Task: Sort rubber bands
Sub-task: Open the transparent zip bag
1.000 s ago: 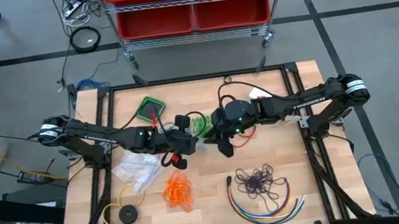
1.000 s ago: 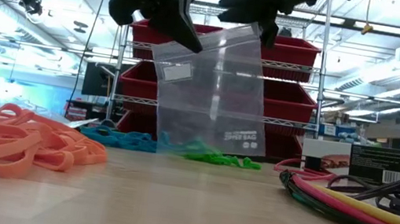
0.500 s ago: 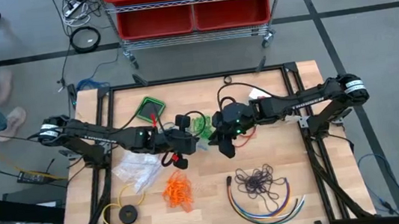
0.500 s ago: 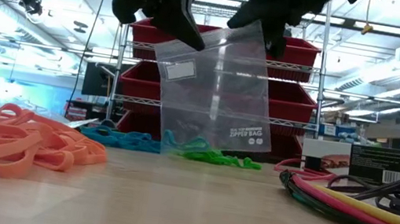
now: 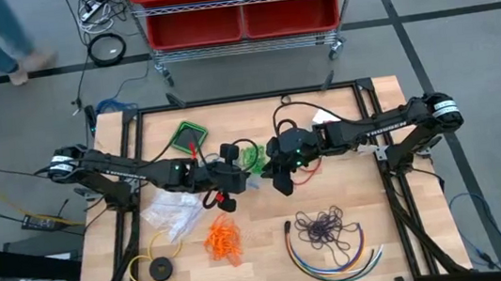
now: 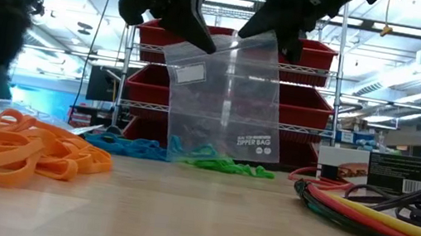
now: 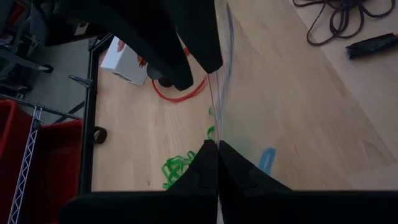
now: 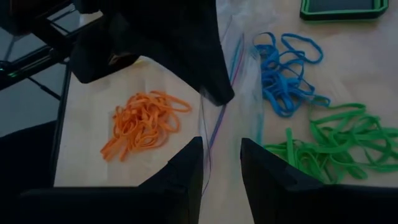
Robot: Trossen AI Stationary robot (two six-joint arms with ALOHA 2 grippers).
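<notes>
Rubber bands lay in loose single-colour heaps on tabletop: orange [image 5: 223, 239] near front, dark purple [image 5: 322, 226] w/ cables, blue [image 8: 283, 64] beside green [image 8: 329, 140], approx. mid-table.

You had one camera overhead, looking straight down on the whole table [image 5: 356, 232]. A second sat at tabletop height, facing level across it toward the red shelving [image 6: 312, 108]. Each wrist camera looked closely past its own fingers. All four shared the clear bag [image 6: 226, 95] and the green rubber bands [image 8: 329, 140].
</notes>
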